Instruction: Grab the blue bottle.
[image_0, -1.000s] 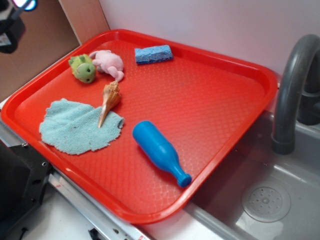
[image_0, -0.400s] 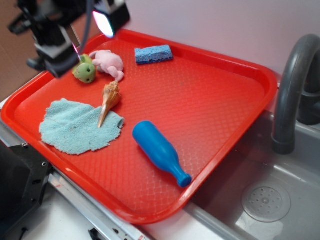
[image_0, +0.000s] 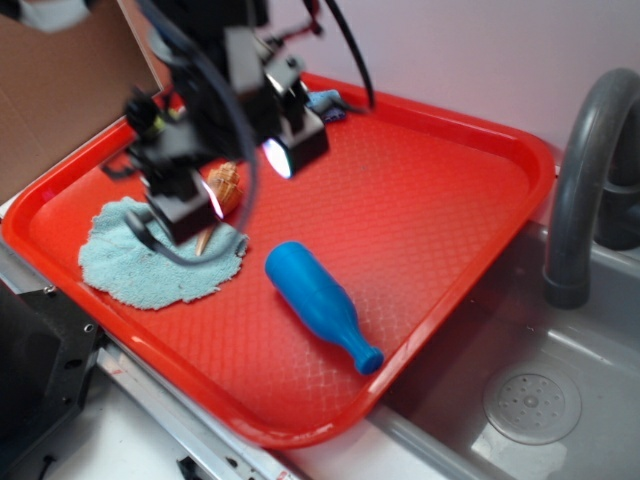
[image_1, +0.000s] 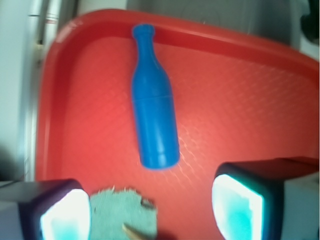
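Observation:
The blue bottle (image_0: 319, 301) lies on its side on the red tray (image_0: 430, 210), cap pointing toward the tray's front right corner. In the wrist view the blue bottle (image_1: 153, 107) runs lengthwise ahead of me, wide base nearest. My gripper (image_0: 240, 175) hovers above the tray to the left of the bottle, over the teal cloth (image_0: 150, 255) and the shell (image_0: 226, 184). It stands open, and nothing sits between its fingers. From the wrist camera the gripper (image_1: 150, 210) shows two lit pads (image_1: 235, 202) set wide apart over the cloth (image_1: 122, 212).
A blue sponge (image_0: 325, 101) peeks out behind the arm at the tray's back edge. A grey faucet (image_0: 585, 180) and sink basin (image_0: 530, 400) lie to the right of the tray. A brown board (image_0: 60, 90) stands at the far left.
The arm has swung in from the upper left to above the cloth and shell, closer to the bottle. It now hides the green and pink toys. The bottle has not moved.

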